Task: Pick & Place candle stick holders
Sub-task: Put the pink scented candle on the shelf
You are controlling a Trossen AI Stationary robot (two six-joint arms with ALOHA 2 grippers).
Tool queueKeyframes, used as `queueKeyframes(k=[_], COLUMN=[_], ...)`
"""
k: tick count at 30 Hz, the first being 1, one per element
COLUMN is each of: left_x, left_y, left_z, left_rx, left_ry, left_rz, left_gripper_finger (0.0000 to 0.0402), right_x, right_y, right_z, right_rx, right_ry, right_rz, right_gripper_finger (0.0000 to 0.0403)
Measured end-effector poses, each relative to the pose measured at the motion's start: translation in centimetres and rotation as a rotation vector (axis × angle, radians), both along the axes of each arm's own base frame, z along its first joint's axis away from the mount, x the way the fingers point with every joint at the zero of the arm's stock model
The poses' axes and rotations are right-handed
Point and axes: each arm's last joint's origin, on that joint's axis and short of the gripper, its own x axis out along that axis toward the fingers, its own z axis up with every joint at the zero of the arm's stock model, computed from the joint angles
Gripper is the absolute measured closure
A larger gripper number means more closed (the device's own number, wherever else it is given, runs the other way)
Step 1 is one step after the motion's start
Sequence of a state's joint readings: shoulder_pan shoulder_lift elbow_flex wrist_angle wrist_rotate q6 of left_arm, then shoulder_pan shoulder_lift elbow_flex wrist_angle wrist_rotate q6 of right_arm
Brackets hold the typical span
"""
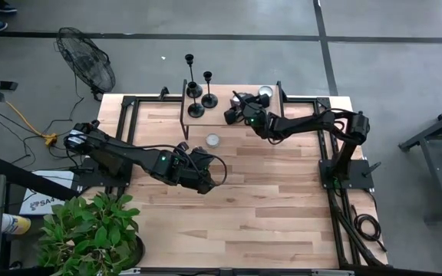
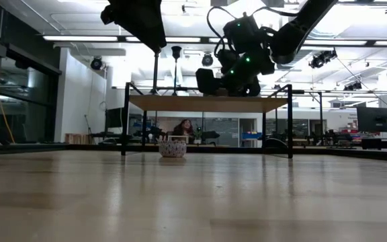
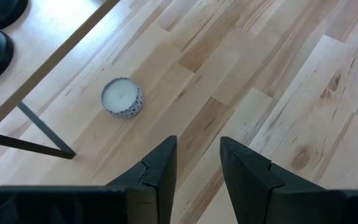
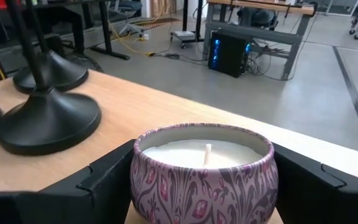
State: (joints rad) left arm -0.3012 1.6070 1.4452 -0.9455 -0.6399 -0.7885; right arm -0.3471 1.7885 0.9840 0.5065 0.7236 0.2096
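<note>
The candle stick holders (image 1: 196, 96) stand as a group of three on the raised shelf (image 1: 229, 119) at the upper centre of the high view, their round black bases close together at the shelf's left end; the right wrist view shows two of these bases upright at its left. Near them on the same shelf sits a patterned candle tin (image 4: 204, 171), white wax and wick visible, and the right gripper (image 4: 204, 186) has one finger on each side of it, the pads against or just beside the tin wall, so the fingers appear closed on the tin. In the high view this gripper sits just right of the holders at the upper centre. A second small candle tin (image 1: 212, 140) rests on the table (image 1: 267, 207) below the shelf, at the centre of the high view. The left gripper (image 3: 197, 168) hovers over bare table at the lower left of that tin, its fingers apart with a narrow gap and nothing between them. The step in hand appears to concern the tin on the shelf rather than the holders, none of which is grasped. The next move calls for settling or lifting the tin without sweeping it into the adjacent bases, since the slim stems are likely to tip easily.
</note>
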Motion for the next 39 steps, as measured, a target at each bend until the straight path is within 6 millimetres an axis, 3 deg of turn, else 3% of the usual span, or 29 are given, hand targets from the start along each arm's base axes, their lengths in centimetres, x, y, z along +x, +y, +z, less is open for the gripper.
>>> queueKeyframes(k=[18,28,39], left_x=[0.0,0.0,0.0], left_y=[0.0,-0.1,-0.1], left_z=[0.0,0.0,-0.1], left_rx=[0.002,-0.014,-0.024], left_ry=[0.003,0.008,0.012], left_rz=[-0.005,-0.014,-0.019], left_gripper_finger=[0.0282,0.0282,0.0282], right_x=[0.1,0.2,-0.1], right_y=[0.6,0.9,1.0], right_z=[0.5,0.9,0.3], right_rx=[-0.012,0.0,0.057], right_ry=[0.017,0.012,0.033], right_rz=[0.041,0.152,0.084], right_gripper_finger=[0.01,0.01,0.01])
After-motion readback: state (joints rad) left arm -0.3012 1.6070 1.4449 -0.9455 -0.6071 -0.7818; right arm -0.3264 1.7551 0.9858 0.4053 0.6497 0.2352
